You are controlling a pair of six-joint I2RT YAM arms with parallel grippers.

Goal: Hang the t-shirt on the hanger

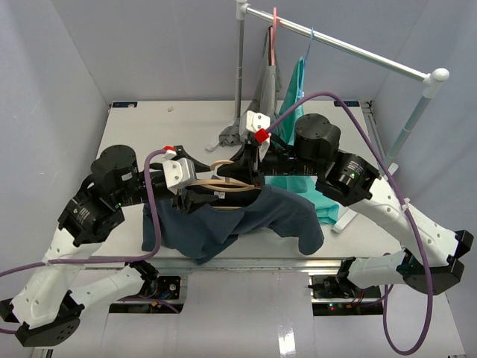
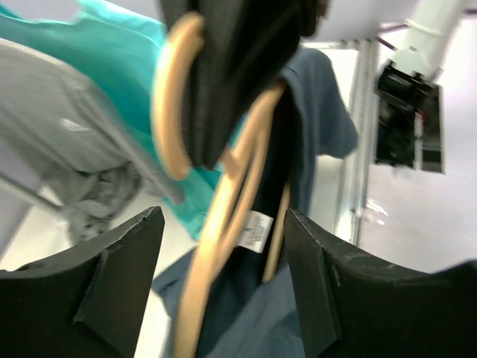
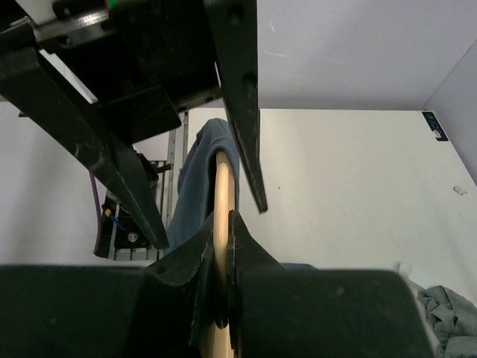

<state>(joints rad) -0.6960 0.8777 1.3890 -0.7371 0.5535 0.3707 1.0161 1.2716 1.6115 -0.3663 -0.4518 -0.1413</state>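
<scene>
Jaws of the right gripper (image 3: pixel 223 250) are clenched on the hanger (image 3: pixel 221 186); the tan wood is pinched between them. Jaws of the left gripper (image 2: pixel 223 224) are released and stand wide. The hanger and the collar pass between them, but as far as I can see nothing touches either finger.

The t-shirt (image 1: pixel 223 224) hangs bunched from the hanger, well above the surface (image 1: pixel 134 134), between the two arms. The hanger is partly inside the shirt's neck. One shoulder of the hanger seems to be under the cloth, and the white neck label (image 2: pixel 255 230) sits just beside the wood, so the neck opening is right there.

Step in hand, I think: threading the hanger into the neck, approx. half done. For the next move the left gripper should close on the collar near the label and pull it over the free shoulder, while the right one holds the hanger steady. It needs a grip on one layer only, b/c the cloth is soft and can bunch or slip off.
</scene>
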